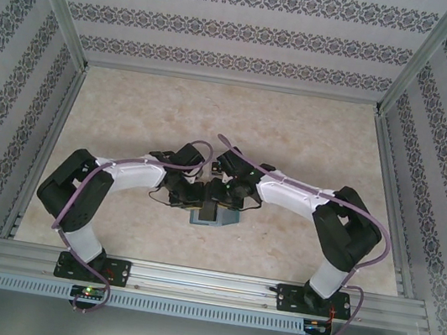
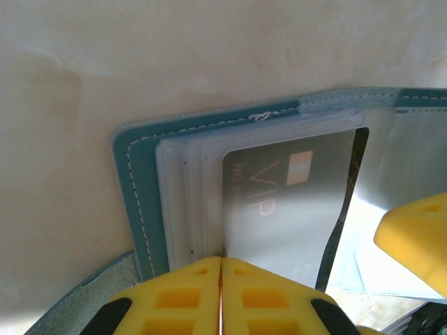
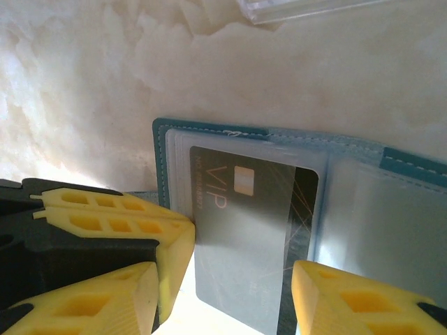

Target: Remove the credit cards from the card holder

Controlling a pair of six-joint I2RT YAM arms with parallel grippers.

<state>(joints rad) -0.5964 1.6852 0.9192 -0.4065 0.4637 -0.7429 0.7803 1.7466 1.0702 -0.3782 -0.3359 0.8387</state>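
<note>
A pale, marbled beige tabletop (image 1: pixel 296 137) lies inside an enclosure of wallpapered walls (image 1: pixel 246 27), whose dark floral bands run in stripes across the white back and side panels. Slim aluminium posts (image 1: pixel 58 1) rise at the back corners, and a grooved aluminium rail (image 1: pixel 205 282) crosses the near edge above a perforated strip (image 1: pixel 201 310). In the right wrist view, a clear plastic piece (image 3: pixel 300 8) rests on the tabletop.

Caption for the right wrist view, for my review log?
Open right claw straddles the VIP credit card in the teal card holder; shut left claw at its edge.
</note>
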